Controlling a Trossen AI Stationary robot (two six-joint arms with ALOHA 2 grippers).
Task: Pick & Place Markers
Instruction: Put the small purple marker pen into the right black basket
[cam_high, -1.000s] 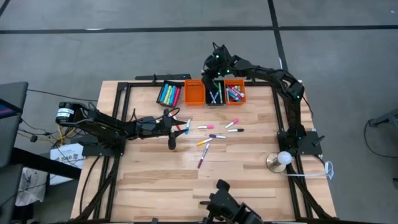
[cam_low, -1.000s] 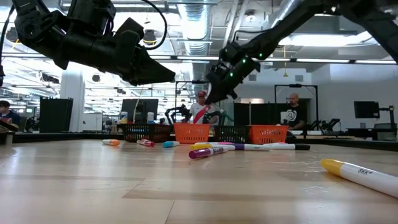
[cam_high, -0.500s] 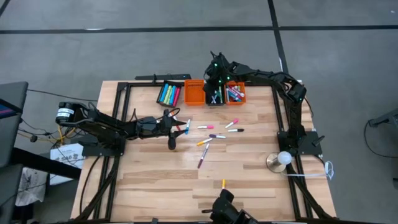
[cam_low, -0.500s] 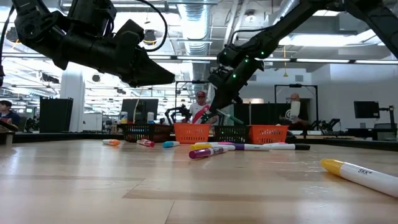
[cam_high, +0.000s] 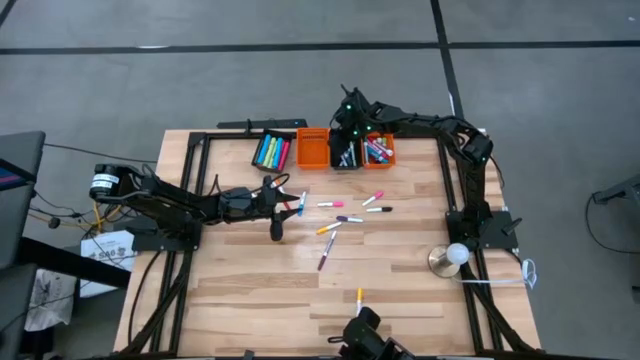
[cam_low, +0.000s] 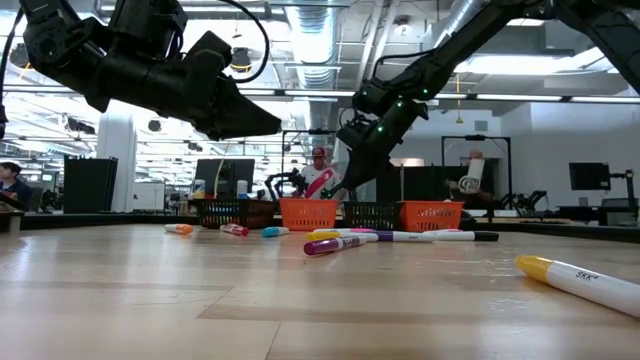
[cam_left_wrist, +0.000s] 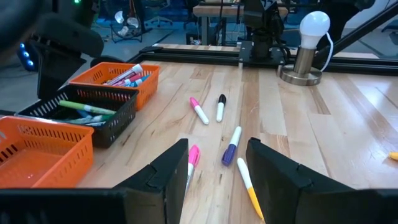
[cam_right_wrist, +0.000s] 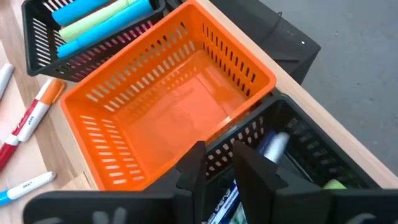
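Only partly legible print: dark lettering on the white barrel of the yellow-capped marker (cam_low: 580, 277) lying nearest the low camera, reads roughly "SKK", not sure. Small dark print on the white barrels of the orange-capped marker (cam_right_wrist: 35, 112) and the marker (cam_right_wrist: 26, 185) beside the orange bin (cam_right_wrist: 168, 99), too small to read. Some printing on the white paper (cam_high: 108, 250) by the table's left edge, unreadable. No other text, numbers or signs legible.
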